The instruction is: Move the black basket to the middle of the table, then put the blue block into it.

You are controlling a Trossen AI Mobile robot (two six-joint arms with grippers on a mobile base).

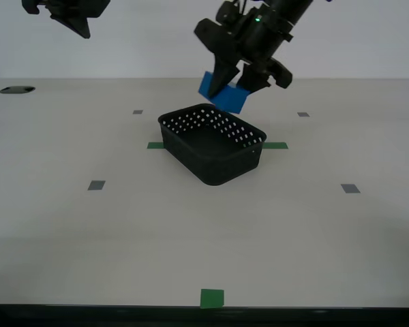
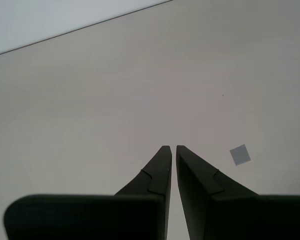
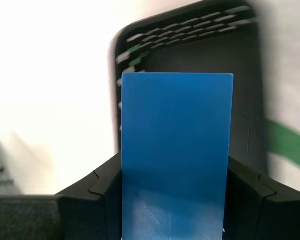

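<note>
Two steps in the task; the first looks done, the second is partway.

Bench point(image 1: 68, 231): wide, pale, marked with a green tape strip point(image 1: 276, 145) and small grey tape squares point(image 1: 96, 184); another green square point(image 1: 212, 298) sits at the near edge.

Basket point(image 1: 211, 144): sits flat on the bench, roughly central in the exterior view, straddling the green strip, which shows on either side of it. It is turned at an angle to the bench edge. Inside looks empty. My read: the placement step is complete, no reason to touch it again.

My first pincer point(image 1: 233, 87): raised above the basket's far rim, pinching the blue block point(image 1: 224, 93) between its jaws. In the first wrist view the block point(image 3: 176, 150) fills the gap between the jaws, with the basket point(image 3: 250, 100) below and ahead of it. The block hangs tilted in the exterior view and is clear of the basket, not touching it.

My second pincer point(image 2: 170, 148): jaws pressed together, holding nothing, looking down on bare bench near a grey square point(image 2: 240, 154). It is parked high at the exterior view's left point(image 1: 78, 24), well apart from the basket.

Left to do, judging from this: bring the block over the basket's open middle instead of its far rim, lower it, release. Risk is clipping the rim with the block's low corner.
</note>
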